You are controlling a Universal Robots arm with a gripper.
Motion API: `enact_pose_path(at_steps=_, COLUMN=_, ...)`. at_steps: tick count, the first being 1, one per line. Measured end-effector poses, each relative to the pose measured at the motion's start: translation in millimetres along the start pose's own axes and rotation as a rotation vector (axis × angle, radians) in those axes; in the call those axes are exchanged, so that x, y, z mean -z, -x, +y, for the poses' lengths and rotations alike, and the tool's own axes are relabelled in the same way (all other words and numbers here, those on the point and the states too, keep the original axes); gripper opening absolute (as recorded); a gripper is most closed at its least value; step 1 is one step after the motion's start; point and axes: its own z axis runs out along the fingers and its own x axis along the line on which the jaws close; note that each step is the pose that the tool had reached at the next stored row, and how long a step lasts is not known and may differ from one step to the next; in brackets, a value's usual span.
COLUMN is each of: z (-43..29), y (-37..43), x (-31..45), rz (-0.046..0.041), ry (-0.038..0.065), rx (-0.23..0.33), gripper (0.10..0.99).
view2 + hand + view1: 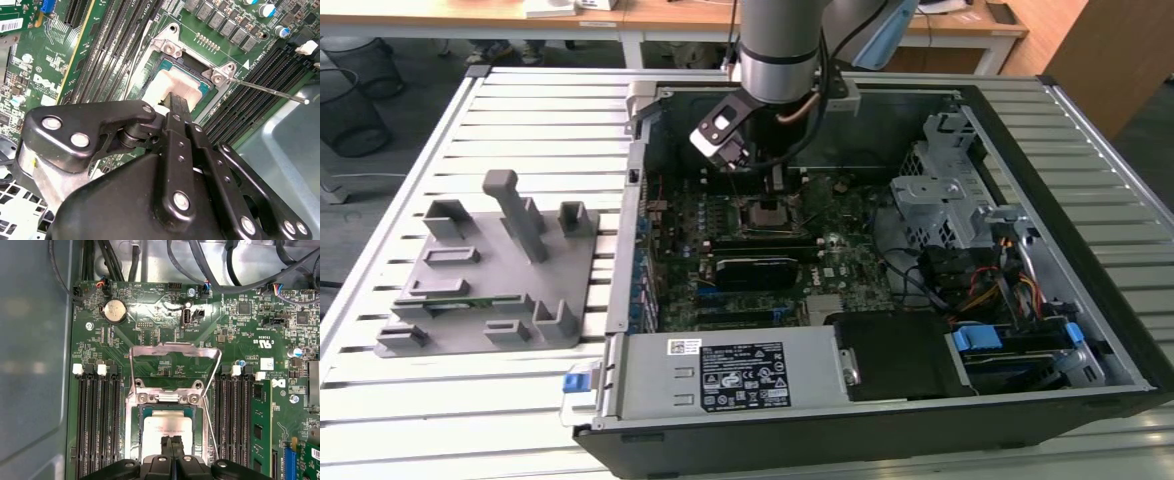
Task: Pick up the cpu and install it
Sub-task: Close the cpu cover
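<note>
The cpu (167,426) is a flat square chip with a silver top. It lies level inside the motherboard socket (133,416), also seen as cpu (172,82) in the second wrist view. The socket's metal load plate (175,347) stands swung open, and its thin lever (270,90) sticks out to one side. My gripper (172,446) hangs just over the chip's near edge, its two black fingers pressed together with nothing between them. In the exterior view the gripper (774,188) reaches down into the open computer case (854,425) above the socket.
Rows of black memory slots (97,425) flank the socket, with one green module (260,430) fitted. A grey fixture block (494,270) sits on the slatted table at the exterior view's left. A metal drive cage (941,190), cables (987,285) and a power supply (720,375) crowd the case.
</note>
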Motion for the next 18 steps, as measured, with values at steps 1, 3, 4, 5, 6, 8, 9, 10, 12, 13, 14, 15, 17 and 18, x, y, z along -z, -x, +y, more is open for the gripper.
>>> enact_pose_path(at_steps=1, z=0.0, y=0.0, x=0.3, rz=0.0000, ry=0.000, rx=0.000, gripper=0.106)
enact_pose_path(at_steps=3, z=0.1, y=0.0, x=1.1, rz=0.0000, ry=0.000, rx=0.000, gripper=0.106)
enact_pose_path(at_steps=4, z=0.1, y=0.0, x=1.3, rz=0.0001, ry=0.000, rx=0.000, gripper=0.106)
enact_pose_path(at_steps=5, z=0.1, y=0.0, x=1.5, rz=0.0001, ry=0.000, rx=0.000, gripper=0.106)
enact_pose_path(at_steps=6, z=0.1, y=0.1, x=1.9, rz=0.0000, ry=0.000, rx=0.000, gripper=0.106)
enact_pose_path(at_steps=8, z=0.1, y=0.1, x=2.8, rz=-0.0002, ry=0.000, rx=0.000, gripper=0.106)
enact_pose_path(at_steps=9, z=0.1, y=0.0, x=2.9, rz=0.0000, ry=0.000, rx=0.000, gripper=0.106)
enact_pose_path(at_steps=10, z=0.1, y=0.1, x=3.3, rz=-0.0001, ry=0.000, rx=0.000, gripper=0.106)
enact_pose_path(at_steps=12, z=0.1, y=0.1, x=3.9, rz=0.0000, ry=0.000, rx=0.000, gripper=0.106)
enact_pose_path(at_steps=13, z=0.1, y=0.1, x=4.2, rz=0.0003, ry=0.000, rx=0.000, gripper=0.106)
enact_pose_path(at_steps=14, z=0.1, y=0.1, x=4.6, rz=0.0003, ry=0.000, rx=0.000, gripper=0.106)
enact_pose_path(at_steps=15, z=0.1, y=0.2, x=5.4, rz=0.0001, ry=0.000, rx=0.000, gripper=0.106)
enact_pose_path(at_steps=17, z=0.2, y=0.2, x=7.9, rz=0.0003, ry=0.000, rx=0.000, gripper=0.106)
enact_pose_path(at_steps=18, z=0.3, y=0.2, x=9.7, rz=0.0004, ry=0.000, rx=0.000, gripper=0.106)
